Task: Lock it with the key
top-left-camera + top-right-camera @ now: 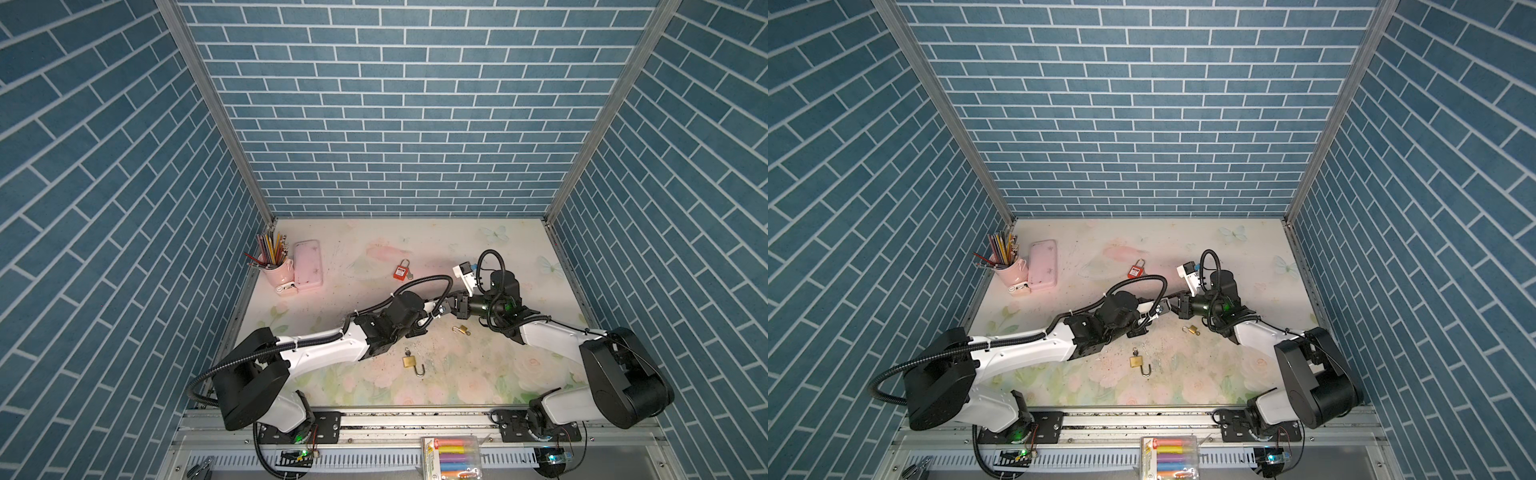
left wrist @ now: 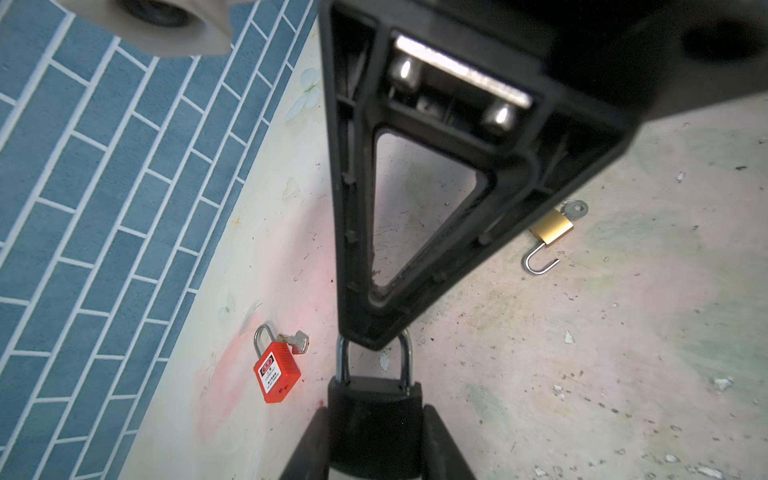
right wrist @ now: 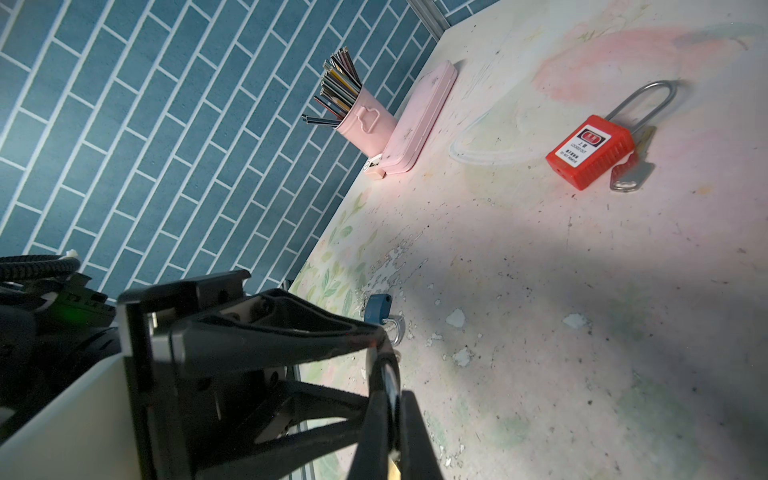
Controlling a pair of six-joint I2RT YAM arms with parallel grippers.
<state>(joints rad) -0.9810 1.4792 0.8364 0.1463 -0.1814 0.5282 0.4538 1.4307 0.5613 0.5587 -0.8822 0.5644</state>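
Note:
A black padlock [image 2: 374,419] with a silver shackle sits between the fingers of my left gripper [image 2: 374,432], which is shut on its body. Both shackle legs meet the body. My right gripper [image 3: 392,411] is shut on the key [image 3: 387,374], seen edge-on with a dark round head. One right finger [image 2: 415,208] fills the left wrist view, its tip at the shackle. In both top views the two grippers meet tip to tip above the middle of the table, left gripper [image 1: 445,303] and right gripper [image 1: 460,306]; the padlock and key are hidden there.
On the table lie a red padlock [image 1: 401,272] with its key, an open brass padlock [image 1: 409,360] and a small brass padlock [image 1: 462,330]. A blue padlock [image 3: 378,307] shows by the left fingers. A pink pencil cup [image 1: 276,266] and pink case [image 1: 307,264] stand back left.

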